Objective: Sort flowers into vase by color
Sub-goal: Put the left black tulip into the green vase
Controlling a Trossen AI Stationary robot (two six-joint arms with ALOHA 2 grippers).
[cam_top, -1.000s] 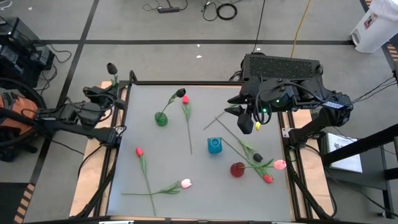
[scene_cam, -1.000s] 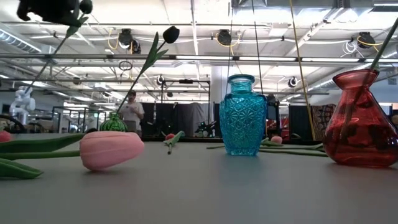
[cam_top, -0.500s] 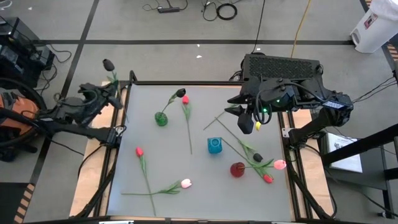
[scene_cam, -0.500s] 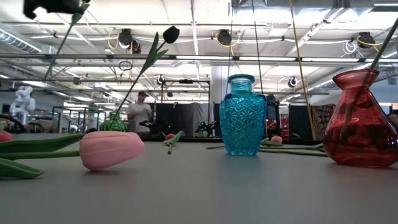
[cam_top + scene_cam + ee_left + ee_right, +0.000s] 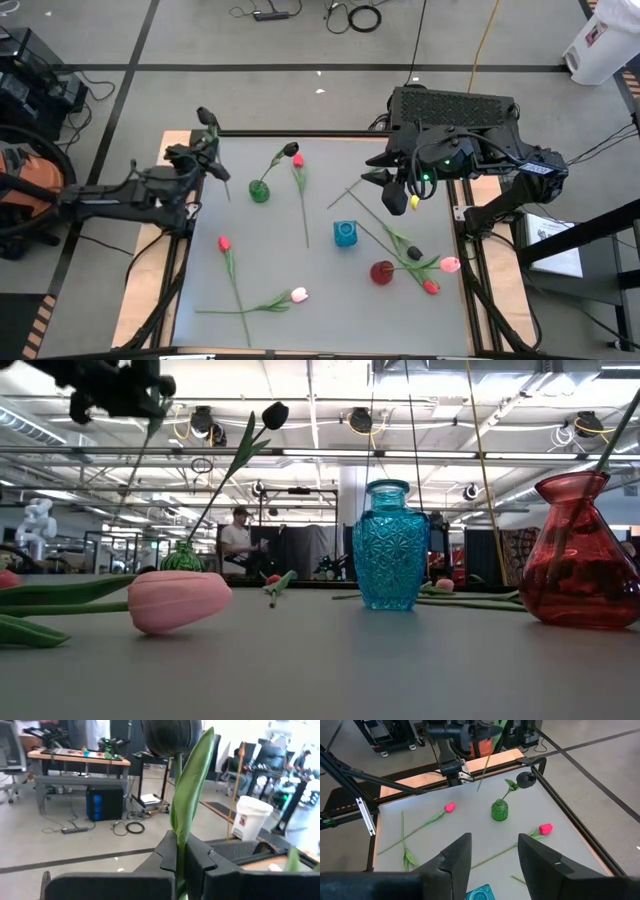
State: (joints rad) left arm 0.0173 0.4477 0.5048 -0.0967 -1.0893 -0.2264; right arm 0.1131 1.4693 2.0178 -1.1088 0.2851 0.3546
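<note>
My left gripper (image 5: 197,160) is over the table's far left corner, shut on a near-black tulip (image 5: 207,116) whose stem end (image 5: 227,197) hangs clear; it also shows high in the low view (image 5: 120,385). The green vase (image 5: 259,190) holds another near-black tulip (image 5: 291,149) by its stem. The blue vase (image 5: 345,234) and the red vase (image 5: 382,272) stand mid-table; a green stem (image 5: 610,440) sticks in the red one. Red tulips (image 5: 224,243) and pink tulips (image 5: 299,295) lie flat. My right gripper (image 5: 400,192) is open and empty at the far right. My left gripper pinches the tulip's stem and leaf (image 5: 181,851) between its two fingers (image 5: 167,857), some way below the bud (image 5: 171,735). The fingers come about level from the table's left and lie across the stem. The tulip is lifted clear, bud up, tilted, and its lower stem (image 5: 138,470) hangs below the gripper.
More tulips lie by the red vase at the right: a red one (image 5: 431,287), a near-black one (image 5: 414,254). A red tulip (image 5: 297,160) lies beside the green vase. A person (image 5: 238,535) stands in the room behind.
My left gripper has gone toward the table's right edge, from outside the left frame to over the far left corner, nearer the green vase. It stays shut on the near-black tulip, which has come along lifted, bud up.
</note>
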